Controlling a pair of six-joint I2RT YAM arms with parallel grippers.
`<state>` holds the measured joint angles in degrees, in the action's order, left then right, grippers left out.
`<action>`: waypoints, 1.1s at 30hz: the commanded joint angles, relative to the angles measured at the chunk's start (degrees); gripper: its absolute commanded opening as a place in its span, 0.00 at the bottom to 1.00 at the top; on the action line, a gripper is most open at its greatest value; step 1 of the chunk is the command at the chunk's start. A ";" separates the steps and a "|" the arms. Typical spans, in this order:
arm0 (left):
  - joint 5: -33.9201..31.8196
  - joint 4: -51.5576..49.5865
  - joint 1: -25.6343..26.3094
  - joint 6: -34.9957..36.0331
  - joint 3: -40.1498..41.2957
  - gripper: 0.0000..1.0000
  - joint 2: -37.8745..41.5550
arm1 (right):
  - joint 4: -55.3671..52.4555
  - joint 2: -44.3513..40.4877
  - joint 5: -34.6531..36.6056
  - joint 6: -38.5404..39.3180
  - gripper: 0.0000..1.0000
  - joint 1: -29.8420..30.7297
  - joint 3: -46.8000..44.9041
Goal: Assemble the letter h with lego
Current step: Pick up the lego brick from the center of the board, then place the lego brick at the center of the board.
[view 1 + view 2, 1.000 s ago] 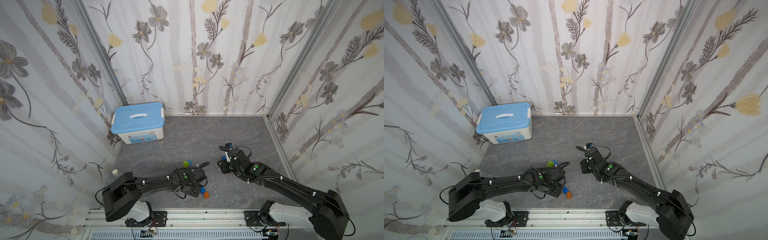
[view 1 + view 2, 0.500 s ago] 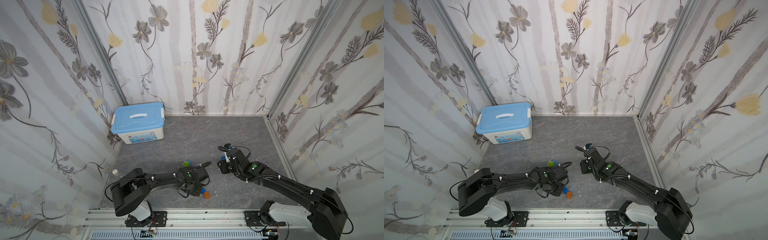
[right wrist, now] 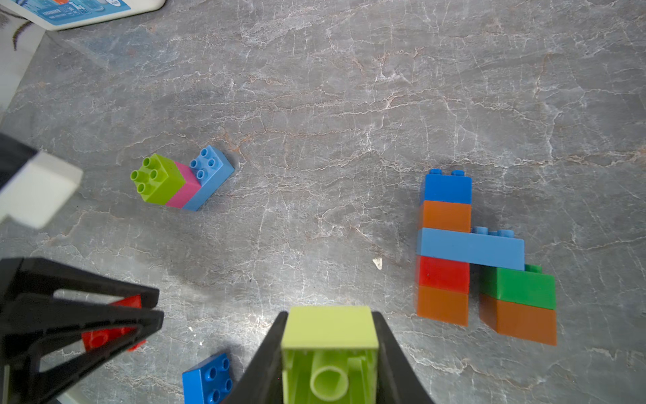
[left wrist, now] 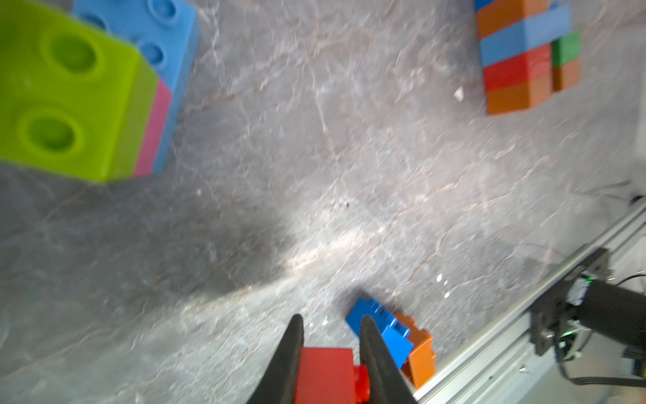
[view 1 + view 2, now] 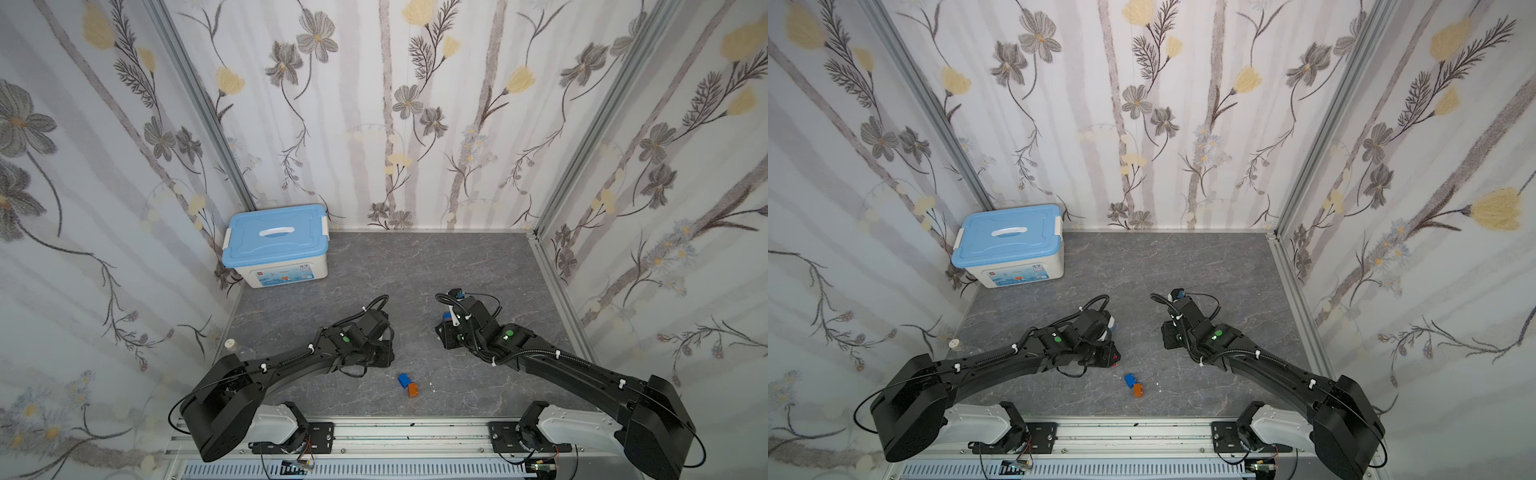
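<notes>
My left gripper (image 4: 331, 320) is shut on a red lego brick (image 4: 325, 374), just above the floor. Beside its fingertips a blue brick (image 4: 381, 328) and an orange brick (image 4: 419, 353) lie joined; both top views show the pair (image 5: 408, 385) (image 5: 1133, 384). My right gripper (image 3: 330, 314) is shut on a lime brick (image 3: 330, 328), hollow underside toward the camera. A flat assembly (image 3: 468, 248) of blue, orange, light-blue, red and green bricks lies on the floor beyond it. A lime-pink-blue cluster (image 3: 181, 178) lies apart, near the left arm (image 5: 357, 332).
A white storage box with a light-blue lid (image 5: 276, 245) stands in the far left corner. A metal rail (image 5: 374, 428) runs along the front edge. Papered walls close in three sides. A small white cap (image 5: 230, 343) sits by the left wall.
My left gripper has closed on the red brick and moved toward the back, away from the blue and orange pair. The right arm holds its place.
</notes>
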<state>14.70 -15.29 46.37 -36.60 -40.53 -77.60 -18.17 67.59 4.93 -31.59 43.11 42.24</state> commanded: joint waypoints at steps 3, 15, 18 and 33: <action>9.54 11.73 -2.14 -0.99 -4.29 0.11 -8.38 | 0.42 1.30 -1.47 2.52 0.32 -0.04 0.12; 16.41 24.69 -2.69 -6.51 -7.85 0.20 -27.97 | 0.60 -3.78 0.34 4.87 0.32 -0.22 -3.02; 16.07 24.67 -2.96 -6.30 -7.94 0.24 -28.62 | 0.60 -3.67 0.34 4.98 0.32 -0.22 -2.93; 5.29 10.25 -3.28 0.25 -11.09 0.50 -25.43 | 0.90 -3.18 0.22 4.80 0.32 -0.19 -2.60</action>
<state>26.02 3.18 43.13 -38.33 -51.44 -103.26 -18.13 64.45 4.29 -26.92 42.89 39.27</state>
